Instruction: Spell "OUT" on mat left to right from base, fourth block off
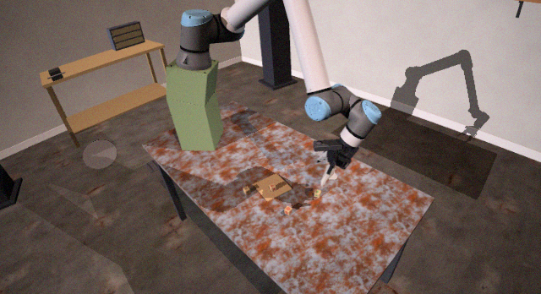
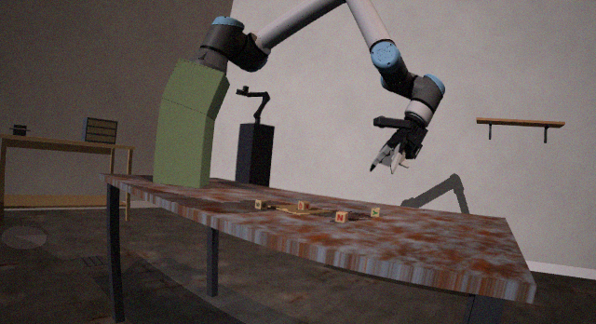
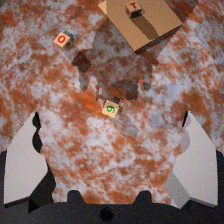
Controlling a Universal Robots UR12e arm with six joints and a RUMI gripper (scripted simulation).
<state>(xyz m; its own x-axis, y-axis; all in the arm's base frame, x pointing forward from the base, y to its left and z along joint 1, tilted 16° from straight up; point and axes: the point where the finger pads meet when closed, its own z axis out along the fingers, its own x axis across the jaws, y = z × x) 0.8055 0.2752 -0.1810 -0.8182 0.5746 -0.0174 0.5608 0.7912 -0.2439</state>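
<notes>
My gripper (image 1: 327, 181) (image 2: 386, 166) (image 3: 111, 112) is open and empty, hanging well above the table. Right below it lies a yellow block with a green letter (image 1: 317, 193) (image 2: 374, 212) (image 3: 110, 108), off the mat. The tan mat (image 1: 266, 194) (image 2: 289, 209) (image 3: 122, 22) carries the T block (image 1: 272, 187) (image 2: 303, 205) (image 3: 134, 7). The O block (image 1: 287, 209) (image 2: 341, 216) (image 3: 63, 39) lies on the bare table near the mat. A fourth block (image 1: 246, 190) (image 2: 259, 204) sits just off the mat's far side; I cannot read its letter, and it is out of the wrist view.
The rusty table (image 1: 338, 243) (image 2: 419, 240) holds the robot's green pedestal (image 1: 194, 108) (image 2: 186, 128) at its back corner. A wooden shelf unit (image 1: 101, 62) and a dark column (image 1: 275, 45) stand on the floor beyond the table.
</notes>
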